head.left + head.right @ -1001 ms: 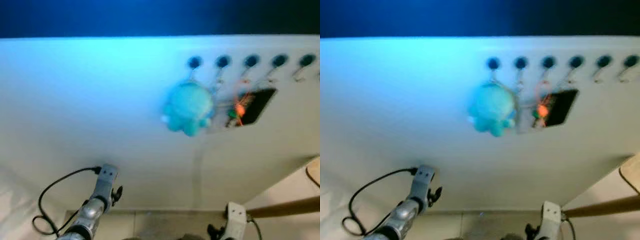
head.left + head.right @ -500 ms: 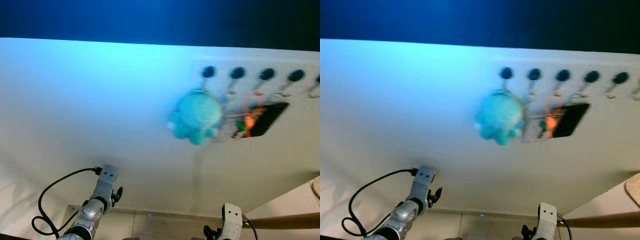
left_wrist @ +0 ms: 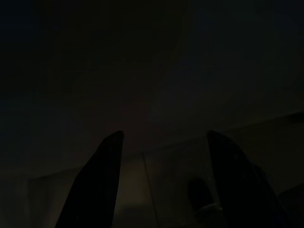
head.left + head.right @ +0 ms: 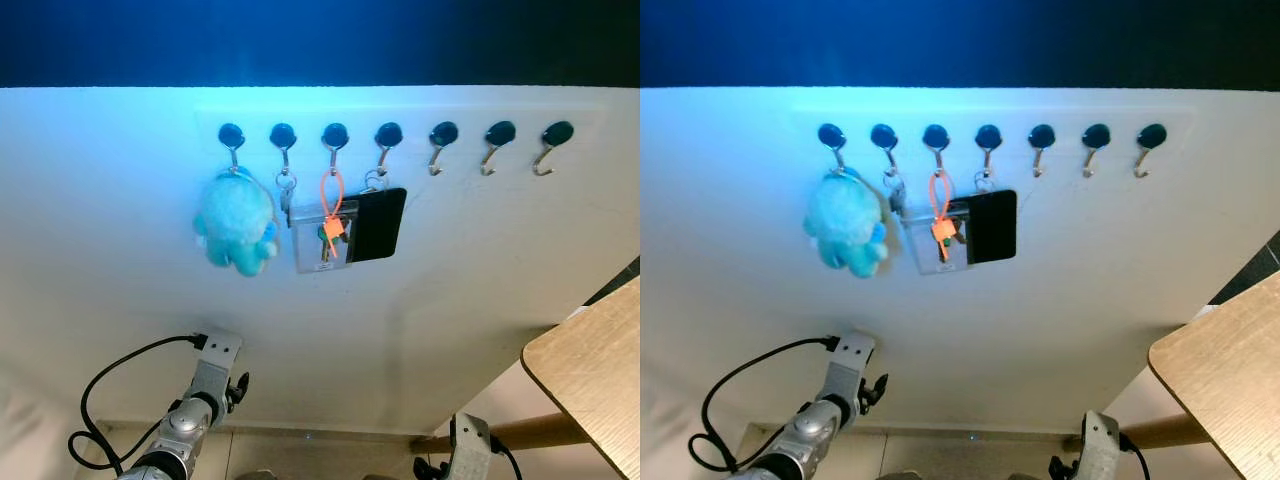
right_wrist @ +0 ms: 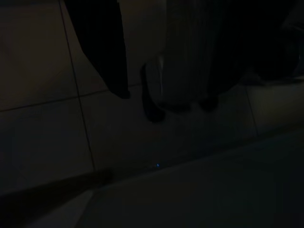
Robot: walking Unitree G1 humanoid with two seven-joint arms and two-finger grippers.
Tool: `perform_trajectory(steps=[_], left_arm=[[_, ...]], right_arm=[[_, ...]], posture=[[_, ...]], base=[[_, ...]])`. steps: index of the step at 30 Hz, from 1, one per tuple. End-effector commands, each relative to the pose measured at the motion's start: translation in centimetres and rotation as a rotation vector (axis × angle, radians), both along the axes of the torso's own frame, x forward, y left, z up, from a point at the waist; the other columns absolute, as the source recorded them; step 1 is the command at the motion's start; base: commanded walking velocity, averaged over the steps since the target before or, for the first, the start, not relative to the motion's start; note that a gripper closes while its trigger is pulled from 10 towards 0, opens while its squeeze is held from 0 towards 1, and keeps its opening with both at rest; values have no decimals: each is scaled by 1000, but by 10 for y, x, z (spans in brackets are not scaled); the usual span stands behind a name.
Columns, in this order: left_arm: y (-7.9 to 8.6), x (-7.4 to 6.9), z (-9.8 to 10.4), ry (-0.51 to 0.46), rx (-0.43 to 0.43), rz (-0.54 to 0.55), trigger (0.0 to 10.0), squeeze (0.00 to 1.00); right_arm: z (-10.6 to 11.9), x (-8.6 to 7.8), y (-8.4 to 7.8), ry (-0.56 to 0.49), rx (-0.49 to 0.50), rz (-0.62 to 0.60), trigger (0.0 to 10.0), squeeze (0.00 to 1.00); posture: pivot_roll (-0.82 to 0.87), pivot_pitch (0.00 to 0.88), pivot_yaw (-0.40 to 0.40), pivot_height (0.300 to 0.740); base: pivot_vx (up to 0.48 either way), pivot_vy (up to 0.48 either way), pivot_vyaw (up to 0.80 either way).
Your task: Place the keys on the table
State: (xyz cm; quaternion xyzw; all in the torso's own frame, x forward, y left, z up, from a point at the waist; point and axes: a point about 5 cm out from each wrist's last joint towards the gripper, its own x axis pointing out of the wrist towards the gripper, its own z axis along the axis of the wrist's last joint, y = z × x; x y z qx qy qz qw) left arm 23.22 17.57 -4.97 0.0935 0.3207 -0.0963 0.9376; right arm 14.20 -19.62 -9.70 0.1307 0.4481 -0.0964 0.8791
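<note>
The bench point(image 4: 592, 360) is running off the picture's right edge, and the keys point(image 4: 327, 238) behind the clear pouch are showing too small to count.

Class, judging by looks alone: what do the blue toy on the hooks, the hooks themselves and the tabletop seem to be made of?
Toy: soft plush fabric, probably; fuzzy, rounded outline. Hooks: likely metal, thin curved and pale, under dark round caps whose material is unclear. Tabletop: wood or wood-look laminate, matte; light tan with faint grain.
</note>
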Motion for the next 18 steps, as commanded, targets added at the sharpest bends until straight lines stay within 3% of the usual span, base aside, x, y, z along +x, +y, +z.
perform_trajectory(steps=[1,10,16,18], left_arm=[[11,-4,-2,22,42,8,10000,20],[16,-9,-5,38,32,38,10000,20],[15,-8,-5,36,25,36,10000,20],[13,-7,-4,23,23,33,10000,16]], right_arm=[[-1,-3,2,6,2,-3,10000,0],[-2,-4,1,6,0,-10,10000,0],[-2,-4,3,7,2,-7,10000,0],[-2,-4,3,6,2,-6,10000,0]], posture=[[21,57,39,740],[23,52,39,740],[24,54,38,740],[26,59,36,740]], base=[[0,0,0],[0,0,0],[0,477,0],[0,122,0]])
